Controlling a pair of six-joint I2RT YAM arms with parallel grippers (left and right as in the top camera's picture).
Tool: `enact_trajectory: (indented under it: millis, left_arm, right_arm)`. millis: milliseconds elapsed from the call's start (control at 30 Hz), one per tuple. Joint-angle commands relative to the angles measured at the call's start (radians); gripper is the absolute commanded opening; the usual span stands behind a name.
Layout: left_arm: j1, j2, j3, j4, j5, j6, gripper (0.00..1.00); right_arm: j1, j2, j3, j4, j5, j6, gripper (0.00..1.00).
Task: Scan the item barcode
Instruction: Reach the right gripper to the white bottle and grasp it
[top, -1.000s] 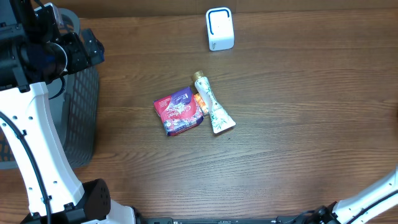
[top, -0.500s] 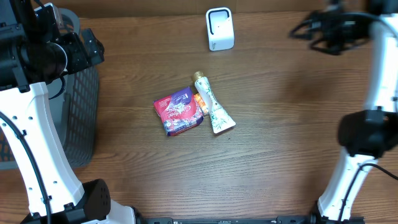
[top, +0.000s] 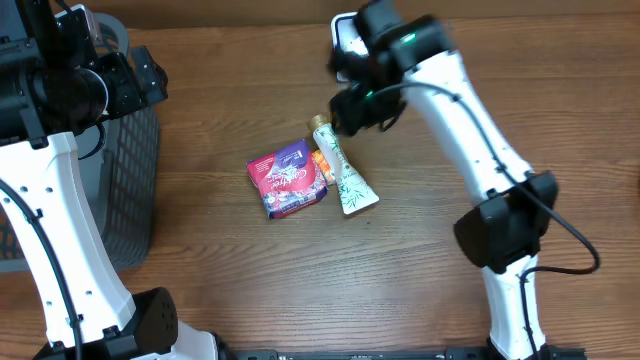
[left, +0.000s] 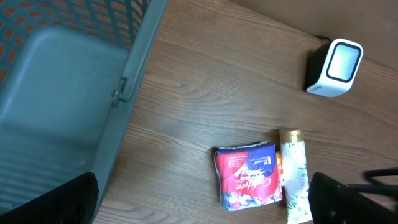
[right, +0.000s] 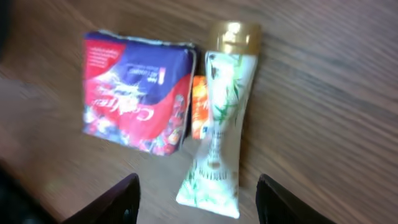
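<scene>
Dark wood-grain tabletop (top: 480, 90) at a scanning station: at far left stands a grey plastic mesh basket (top: 130, 190), with the left gripper (left: 204, 180) poised above it, fingers spread wide and empty. At centre lies a red-and-purple foil pouch (top: 288, 180), a small orange packet (top: 318, 160) wedged against it, and touching that a white leaf-printed squeeze tube with a gold cap (top: 342, 172), flat on the table, cap toward the white box-shaped barcode scanner (left: 336, 65). The right gripper (right: 198, 183) hovers over the tube, fingers apart on either side. The tube looks light, soft and glossy, likely slippery; its fuller body near the cap seems the firmest hold. No barcode is visible.
</scene>
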Motion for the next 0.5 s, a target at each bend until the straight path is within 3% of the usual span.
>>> enact_trajectory:
  millis: [0, 200, 467]
  left_arm:
    - [-0.002, -0.004, 0.013, 0.003, -0.007, 0.004, 1.00]
    - [-0.002, -0.004, 0.013, 0.003, -0.007, 0.004, 1.00]
    - [-0.002, -0.004, 0.013, 0.003, -0.007, 0.004, 1.00]
  right_arm:
    - [0.060, -0.003, -0.114, 0.079, 0.146, 0.123, 0.60]
    - [0.116, -0.003, -0.280, 0.225, 0.246, 0.263, 0.55]
    - [0.117, -0.003, -0.405, 0.387, 0.250, 0.277, 0.54]
